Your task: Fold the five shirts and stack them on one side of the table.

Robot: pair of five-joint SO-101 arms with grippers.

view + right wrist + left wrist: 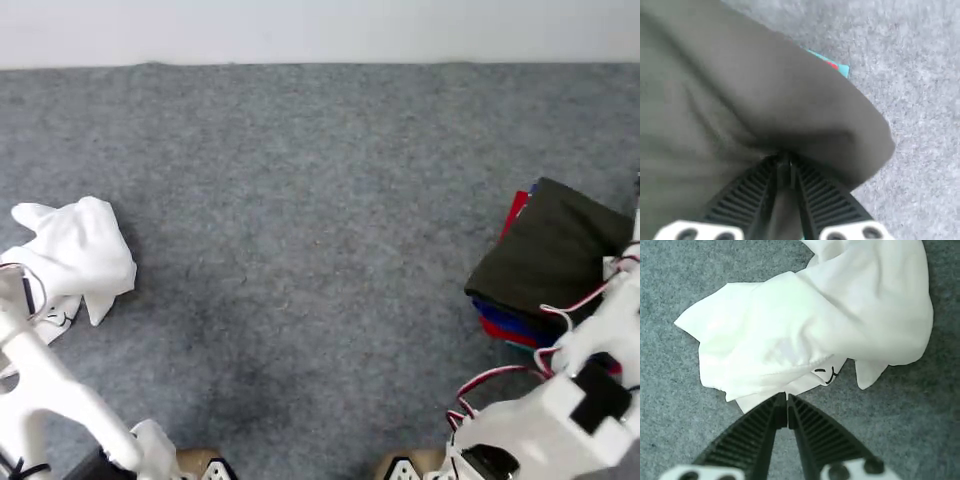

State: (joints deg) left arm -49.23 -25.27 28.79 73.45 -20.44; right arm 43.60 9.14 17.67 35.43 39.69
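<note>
Starting right at your left gripper [786, 399]: the two black ribbed fingers are pressed together, with barely a sliver between them. Their tips are right at the near edge of the white shirt [805, 325]. Honestly I can't make out whether a bit of hem is caught in there, or whether the tips are only touching it or just over it. Just past the tips there's a small black squiggle printed on the fabric. Beyond that, the shirt spreads away from the gripper as a loose, crumpled heap, not folded at all, with grey table [680, 280] showing around it on every side.

Your right gripper [785, 162] is closed too, and this one has cloth in it. The dark shirt [740, 90] puckers right where the tips meet, and creases run out from that spot. That shirt is the top layer of the stack [500, 325]. Out past the tips, off to one side, a teal corner with a bit of red [837, 66] peeks out from under its far edge.

From the high view, the folded pile sits directly under that arm's end, with red and blue layers poking out beneath the dark one. The white heap is well apart from it, way over under your other arm, with a wide stretch of grey surface between the two.
</note>
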